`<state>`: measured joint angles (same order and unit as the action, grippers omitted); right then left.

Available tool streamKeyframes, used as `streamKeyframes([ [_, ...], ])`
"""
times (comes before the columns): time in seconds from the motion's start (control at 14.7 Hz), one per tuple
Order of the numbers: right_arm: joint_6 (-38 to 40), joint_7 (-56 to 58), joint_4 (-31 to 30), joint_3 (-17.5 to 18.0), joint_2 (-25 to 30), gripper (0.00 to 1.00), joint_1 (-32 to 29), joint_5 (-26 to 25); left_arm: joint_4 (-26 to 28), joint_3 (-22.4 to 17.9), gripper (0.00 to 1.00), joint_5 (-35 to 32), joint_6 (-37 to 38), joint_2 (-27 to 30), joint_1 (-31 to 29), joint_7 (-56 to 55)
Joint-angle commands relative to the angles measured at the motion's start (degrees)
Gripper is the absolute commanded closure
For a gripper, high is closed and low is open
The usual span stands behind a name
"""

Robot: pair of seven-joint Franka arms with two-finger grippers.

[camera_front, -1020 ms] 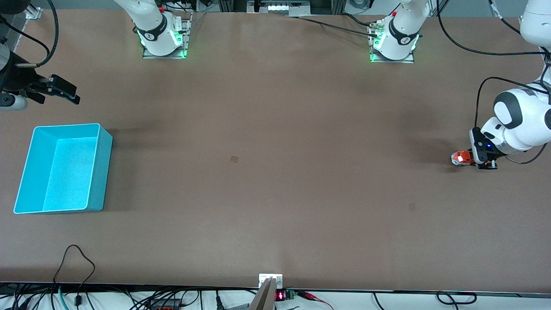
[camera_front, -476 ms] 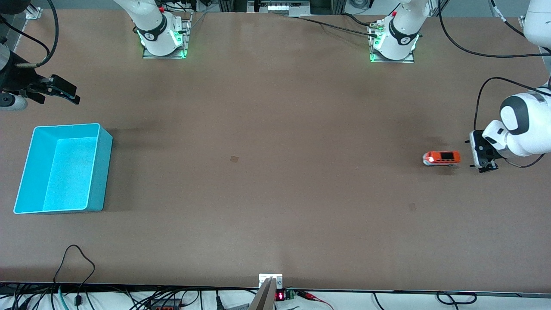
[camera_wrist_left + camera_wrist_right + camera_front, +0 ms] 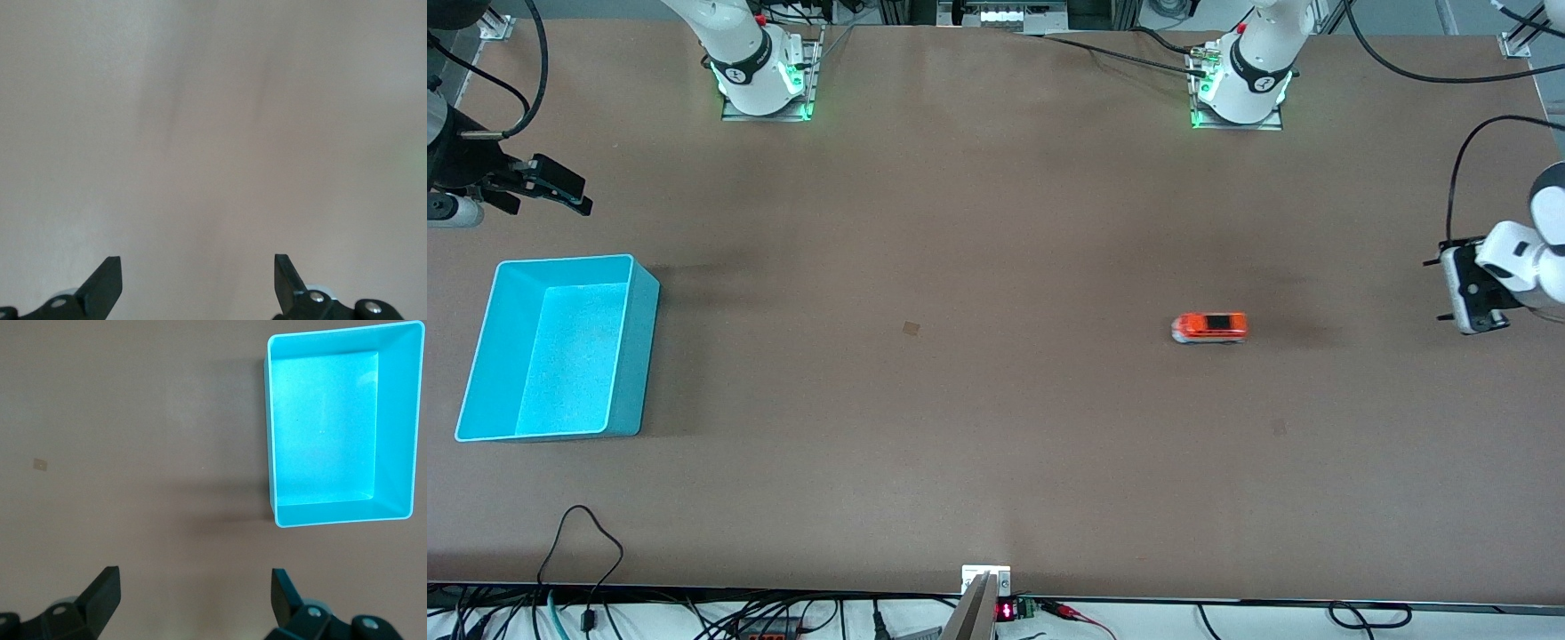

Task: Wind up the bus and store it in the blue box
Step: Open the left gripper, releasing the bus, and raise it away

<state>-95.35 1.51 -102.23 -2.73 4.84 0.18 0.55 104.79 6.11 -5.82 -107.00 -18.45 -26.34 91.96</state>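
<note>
The small orange bus (image 3: 1209,327) stands on its wheels on the bare table, alone, its white front end toward the right arm's end. It does not show in either wrist view. My left gripper (image 3: 1469,293) hangs above the table's edge at the left arm's end, well apart from the bus. In the left wrist view the left gripper (image 3: 198,267) is open over bare table. The blue box (image 3: 633,356) sits at the right arm's end with nothing in it. My right gripper (image 3: 569,197) waits beside it, and in the right wrist view the right gripper (image 3: 195,580) is open, with the box (image 3: 393,427) in sight.
A small square patch (image 3: 910,328) marks the table's middle and shows as a patch (image 3: 40,464) in the right wrist view. The two arm bases (image 3: 765,84) stand along the table's robot edge. Cables (image 3: 583,533) trail along the edge nearest the front camera.
The left gripper opened and let go of the bus. The bus rolled across the table toward the right arm's end, while the left arm drew back. The right arm stayed still.
</note>
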Motion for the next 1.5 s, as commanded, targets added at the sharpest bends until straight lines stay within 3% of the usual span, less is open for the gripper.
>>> streamKeyframes([
  [0.0,-0.4,0.7,-0.1,0.1,0.2,0.00,0.1,-0.6,-6.2,2.2,0.00,-0.5,8.8,0.0,-0.5,-5.3],
  [0.48,-0.4,0.7,-0.1,0.0,0.2,0.00,0.1,-0.6,-14.4,7.2,0.00,-0.7,20.0,0.7,-0.5,-17.9],
  [1.09,-0.2,0.7,-0.1,0.0,0.1,0.00,0.0,-0.6,-23.0,18.3,0.00,-0.7,29.4,0.7,-0.5,-38.2],
  [1.43,-1.7,0.4,-0.1,0.0,-1.1,0.00,0.1,-0.4,-22.9,19.5,0.00,-0.3,30.1,3.7,2.2,-51.0],
])
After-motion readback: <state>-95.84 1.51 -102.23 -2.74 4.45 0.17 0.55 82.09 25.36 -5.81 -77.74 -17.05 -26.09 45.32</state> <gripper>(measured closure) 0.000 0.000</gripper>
